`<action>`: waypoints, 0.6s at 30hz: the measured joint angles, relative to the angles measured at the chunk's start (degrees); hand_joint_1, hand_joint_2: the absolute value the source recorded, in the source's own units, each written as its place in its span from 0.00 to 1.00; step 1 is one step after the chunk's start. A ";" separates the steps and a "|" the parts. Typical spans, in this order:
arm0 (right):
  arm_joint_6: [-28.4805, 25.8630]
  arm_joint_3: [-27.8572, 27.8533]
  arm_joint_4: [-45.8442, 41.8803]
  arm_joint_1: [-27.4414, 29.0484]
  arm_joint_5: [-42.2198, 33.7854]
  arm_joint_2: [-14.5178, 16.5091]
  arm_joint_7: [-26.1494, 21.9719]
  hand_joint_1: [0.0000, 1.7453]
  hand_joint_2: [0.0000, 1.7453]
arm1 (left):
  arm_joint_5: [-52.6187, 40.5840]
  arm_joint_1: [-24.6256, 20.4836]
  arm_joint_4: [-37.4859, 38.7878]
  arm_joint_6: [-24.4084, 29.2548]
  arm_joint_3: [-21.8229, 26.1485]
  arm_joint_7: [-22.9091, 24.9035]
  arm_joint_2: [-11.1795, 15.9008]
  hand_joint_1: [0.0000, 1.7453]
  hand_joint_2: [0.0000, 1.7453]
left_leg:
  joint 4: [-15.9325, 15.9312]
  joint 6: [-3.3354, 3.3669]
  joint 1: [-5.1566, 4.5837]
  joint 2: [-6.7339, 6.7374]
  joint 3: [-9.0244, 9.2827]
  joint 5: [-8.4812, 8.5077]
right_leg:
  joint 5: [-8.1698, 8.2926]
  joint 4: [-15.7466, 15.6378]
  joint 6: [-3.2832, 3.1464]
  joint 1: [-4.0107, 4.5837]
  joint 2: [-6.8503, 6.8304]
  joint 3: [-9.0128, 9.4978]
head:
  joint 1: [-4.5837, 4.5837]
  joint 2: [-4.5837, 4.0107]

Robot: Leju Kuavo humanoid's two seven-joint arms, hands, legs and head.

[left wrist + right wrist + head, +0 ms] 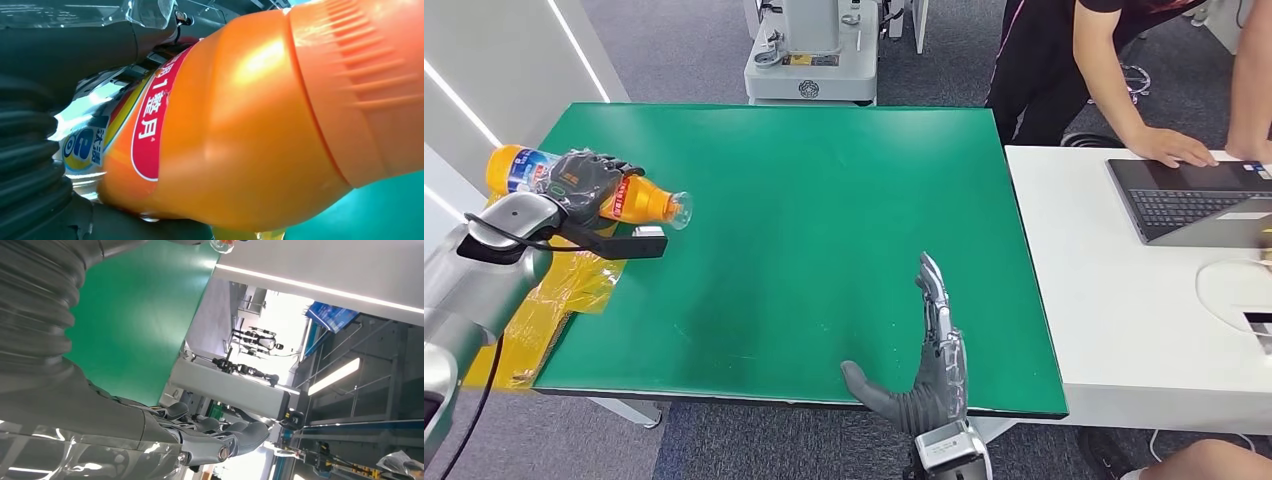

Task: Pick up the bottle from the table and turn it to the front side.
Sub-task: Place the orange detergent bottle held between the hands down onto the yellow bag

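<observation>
— So the pick-up is done, I'd say. In the head view the left hand (584, 183) is wrapped around the middle of the bottle (639, 201), up at the left of the frame, lifted off the green table (824, 230) at its left edge.

— Lying sideways, though. Neck pointing toward the frame's middle, base out past the table edge. Is the turn done?

— Can't tell from there; the fingers cover most of the label. I'd guess the turning to the front is what's left.

— The left wrist view helps: bottle (240, 145) right up close, a red patch of label (150, 125) with white characters and a blue mark beside it.

— That's detail the head view only gives small. Yet the head view also shows the other arm.

— The right hand (924, 370), low centre, fingers straight and spread, holding nothing. The right wrist view agrees: fingers (220, 432) loose against the room beyond.

— And someone's at the laptop (1194, 200), far right, on the white desk (1124, 330).
</observation>
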 joint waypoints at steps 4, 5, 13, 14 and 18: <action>0.00 -0.01 0.00 0.03 0.00 0.08 0.00 0.00 1.00 | 0.00 -0.20 0.76 0.00 -0.28 0.01 -0.01 1.00 1.00 | 0.00 0.00 0.00 0.00 0.00 0.00 | 0.00 0.00 0.00 0.00 0.00 0.00 | 0.00 -0.01; 0.00 -0.01 0.00 0.04 0.00 0.09 0.00 0.00 1.00 | 0.00 -0.23 0.91 0.00 -0.34 0.01 -0.01 1.00 1.00 | 0.00 0.00 0.00 0.00 0.00 0.00 | 0.00 0.00 0.00 0.00 0.00 0.00 | 0.00 0.00; 0.01 -0.04 0.00 0.07 0.00 0.09 0.00 0.00 1.00 | 0.00 -0.51 1.74 0.00 -0.62 0.00 -0.01 1.00 1.00 | 0.00 0.00 0.00 0.00 0.00 0.00 | 0.00 0.00 0.00 0.00 0.00 0.00 | 0.00 0.01; 0.01 -0.04 -0.01 0.07 0.01 0.09 0.00 0.00 1.00 | 0.00 -0.54 1.80 0.00 -0.63 0.00 -0.01 1.00 1.00 | 0.00 0.00 0.00 0.00 0.00 0.00 | 0.00 0.00 0.00 0.00 0.00 0.00 | 0.00 0.01; 0.02 -0.05 -0.01 0.08 0.00 0.09 0.00 0.00 1.00 | 0.00 -0.72 2.05 0.00 -0.69 0.00 -0.04 1.00 1.00 | 0.00 0.00 0.00 0.00 0.00 0.00 | 0.00 0.00 0.00 0.00 0.00 0.00 | 0.00 0.01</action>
